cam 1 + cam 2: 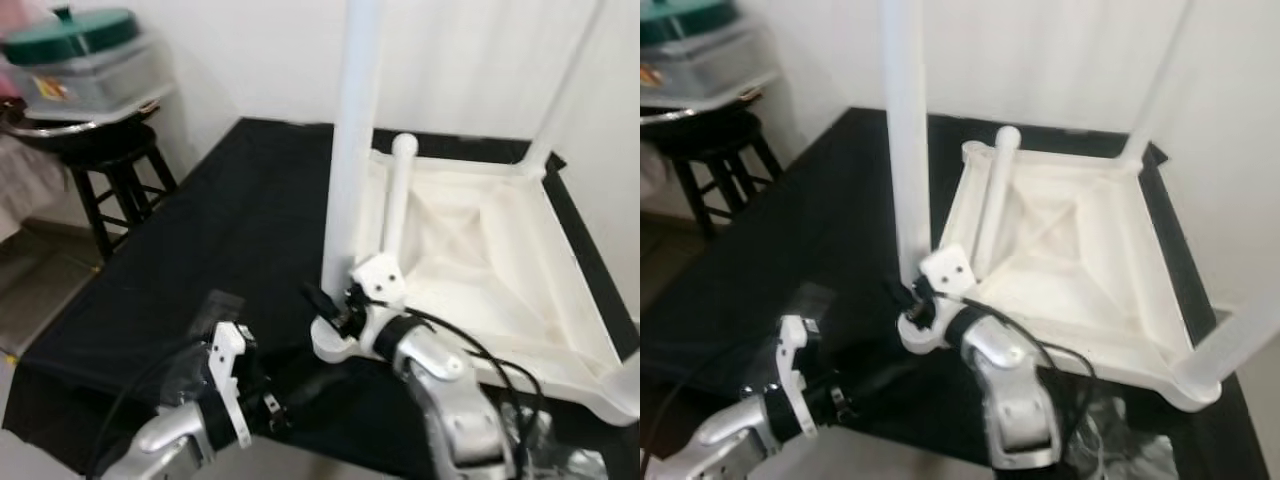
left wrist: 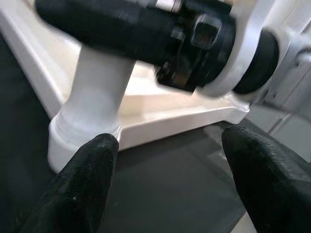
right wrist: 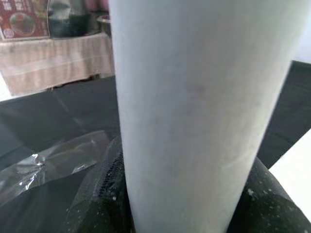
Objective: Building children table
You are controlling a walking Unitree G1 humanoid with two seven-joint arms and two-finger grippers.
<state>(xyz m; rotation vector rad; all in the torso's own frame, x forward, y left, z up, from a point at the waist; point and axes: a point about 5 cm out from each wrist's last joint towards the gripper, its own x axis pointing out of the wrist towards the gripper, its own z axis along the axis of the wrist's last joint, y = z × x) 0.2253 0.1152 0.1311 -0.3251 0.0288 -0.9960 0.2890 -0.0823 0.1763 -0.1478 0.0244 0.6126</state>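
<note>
White plastic children's table (image 1: 480,250), inverted, underside up, lying on a worktop (image 1: 240,230) covered in black cloth. Near-left leg (image 1: 352,130): white tube, standing upright in the corner socket (image 1: 335,345) at the table's nearest corner. Far-right leg (image 1: 560,100): upright at the far corner, slightly slanted in view. A further upright leg (image 1: 1240,340) stands at the near-right corner in the right eye view. One loose leg (image 1: 397,200) lies inside the table's underside, leaning from the near-left corner toward the far edge. Right gripper (image 1: 340,310): at the base of the near-left leg, just above the socket; the right wrist view shows the tube close up with a black finger (image 3: 272,204) on either side of it, the gripper closed around the leg. Left gripper (image 2: 170,160): low at the near edge of the worktop, just beside the socket corner, pointed at it; its two black fingers (image 2: 87,184) stand wide apart with nothing between them, clear of the leg. Crumpled clear plastic wrap (image 3: 58,155) lies on the black cloth near the socket. Background, far left: black wooden stool (image 1: 115,180) carrying a clear container with a green lid (image 1: 75,35). White wall behind the worktop.
</note>
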